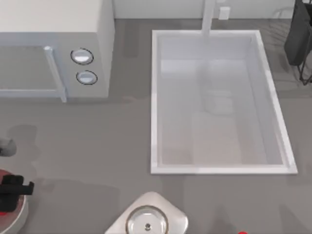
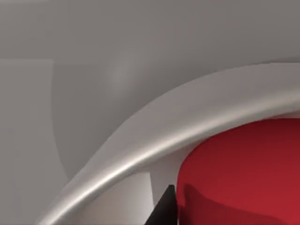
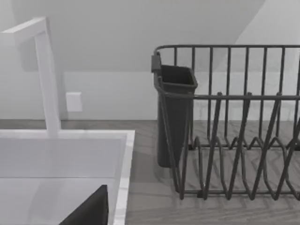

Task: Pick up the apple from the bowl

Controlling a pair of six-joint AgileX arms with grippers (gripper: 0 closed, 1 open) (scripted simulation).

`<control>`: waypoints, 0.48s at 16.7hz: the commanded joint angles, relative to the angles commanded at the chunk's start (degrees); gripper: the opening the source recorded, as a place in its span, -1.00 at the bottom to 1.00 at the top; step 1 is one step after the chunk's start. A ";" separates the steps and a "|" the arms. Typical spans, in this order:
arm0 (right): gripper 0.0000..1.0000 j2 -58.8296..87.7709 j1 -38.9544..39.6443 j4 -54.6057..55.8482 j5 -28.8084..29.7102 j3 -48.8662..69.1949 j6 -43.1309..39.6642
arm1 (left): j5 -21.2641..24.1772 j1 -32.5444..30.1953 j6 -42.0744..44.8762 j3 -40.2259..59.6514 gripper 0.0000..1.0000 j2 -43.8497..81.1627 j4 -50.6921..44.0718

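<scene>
The red apple (image 2: 243, 173) lies in the off-white bowl (image 2: 154, 136), close under the left wrist camera. One dark fingertip (image 2: 164, 212) presses against the apple's side. From above, my left gripper (image 1: 13, 187) sits at the table's near left corner, over the bowl (image 1: 20, 214), and it is shut on the apple. A red sliver of the apple (image 1: 2, 213) shows beside the gripper. A dark part of my right gripper (image 3: 89, 211) hangs above the sink's edge, facing the dish rack.
A microwave (image 1: 53, 48) stands at the back left. The sink (image 1: 219, 102) with its faucet (image 3: 47, 75) fills the middle right. A black dish rack (image 3: 234, 122) is at the far right. A whitish object with a round silvery lid (image 1: 148, 219) lies at the front.
</scene>
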 joint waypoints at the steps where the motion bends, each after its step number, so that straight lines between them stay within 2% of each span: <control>1: 1.00 0.00 0.00 0.00 0.00 0.00 0.00 | 0.00 -0.01 -0.01 0.65 -1.00 0.10 -0.66; 4: 1.00 0.00 0.00 0.00 0.00 0.00 0.00 | -0.01 -0.10 -0.06 6.26 -1.00 0.72 -6.36; 8: 1.00 0.00 0.00 0.00 0.00 0.00 0.00 | -0.03 -0.34 -0.27 21.76 -1.00 1.18 -22.25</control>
